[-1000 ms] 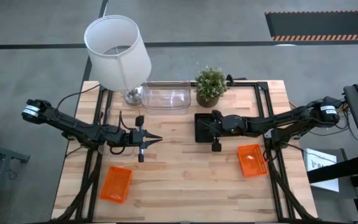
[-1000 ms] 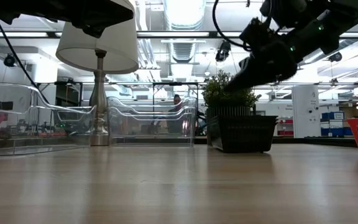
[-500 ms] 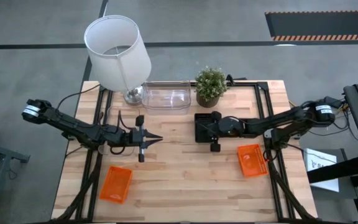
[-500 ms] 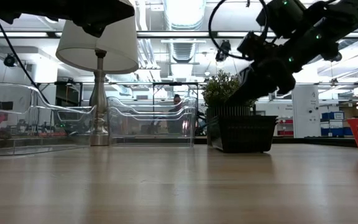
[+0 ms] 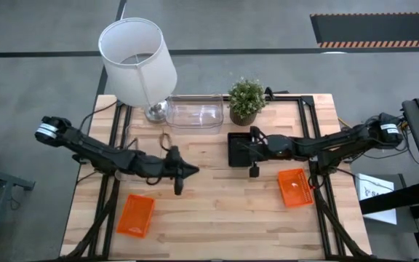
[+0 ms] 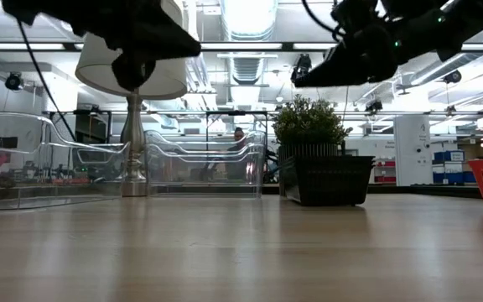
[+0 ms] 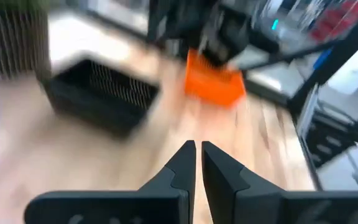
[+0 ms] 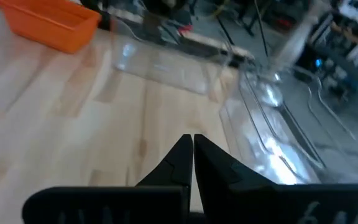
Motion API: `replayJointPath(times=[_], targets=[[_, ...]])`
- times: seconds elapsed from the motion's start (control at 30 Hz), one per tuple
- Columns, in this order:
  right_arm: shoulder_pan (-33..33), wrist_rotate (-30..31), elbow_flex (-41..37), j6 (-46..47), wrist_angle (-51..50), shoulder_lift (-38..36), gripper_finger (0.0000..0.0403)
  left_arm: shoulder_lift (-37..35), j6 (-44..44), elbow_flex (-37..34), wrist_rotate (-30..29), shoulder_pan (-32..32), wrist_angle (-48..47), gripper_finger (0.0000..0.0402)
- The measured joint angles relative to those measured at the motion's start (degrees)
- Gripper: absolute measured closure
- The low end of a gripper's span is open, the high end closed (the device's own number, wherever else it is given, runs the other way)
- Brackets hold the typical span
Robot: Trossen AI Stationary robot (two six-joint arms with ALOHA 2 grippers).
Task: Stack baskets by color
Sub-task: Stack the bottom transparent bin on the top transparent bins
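**Five baskets spread across the wooden table**

In the high view, a red-orange perforated plastic basket (image 5: 135, 215) lies flat at the lower left of the frame, slightly turned. A second red-orange basket (image 5: 294, 187) lies at the lower right, also a little askew. A black perforated rectangular basket (image 5: 237, 148) sits near the centre, partly covered. A clear plastic basket (image 5: 193, 113) rests upright toward the upper middle of the frame, well apart from the orange pair; another clear one sits beneath the left arm.
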Motion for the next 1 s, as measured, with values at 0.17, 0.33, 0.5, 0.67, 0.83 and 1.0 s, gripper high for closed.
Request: replayJointPath(times=[0.17, 0.33, 0.5, 0.67, 0.83, 1.0], targets=[[3.2, 0.1, 0.0, -2.6, 1.0, 0.0, 0.0394, 6.8, -21.5, 16.0, 7.9, -3.4, -33.4, 0.0392], [4.1, 0.2, 0.0, -3.1, 1.0, -0.3, 0.0394, 16.2, -42.2, 32.5, 24.4, -8.6, -62.7, 0.0392], [4.1, 0.2, 0.0, -3.1, 1.0, -0.3, 0.0394, 22.4, -49.9, 40.7, 32.3, -13.3, -72.8, 0.0392], [4.4, 0.2, 0.0, 0.4, 0.2, -1.7, 0.0394, 23.3, -51.1, 41.9, 32.3, -15.0, -69.2, 0.0392], [6.1, 0.1, 1.7, 8.9, -14.6, -6.9, 0.0394, 23.2, -45.7, 41.9, 32.0, -15.3, -66.9, 0.0392], [7.7, -0.3, 7.3, 21.8, -35.1, -10.4, 0.0394, 23.0, -34.2, 41.9, 28.6, -13.5, -67.0, 0.0392]])
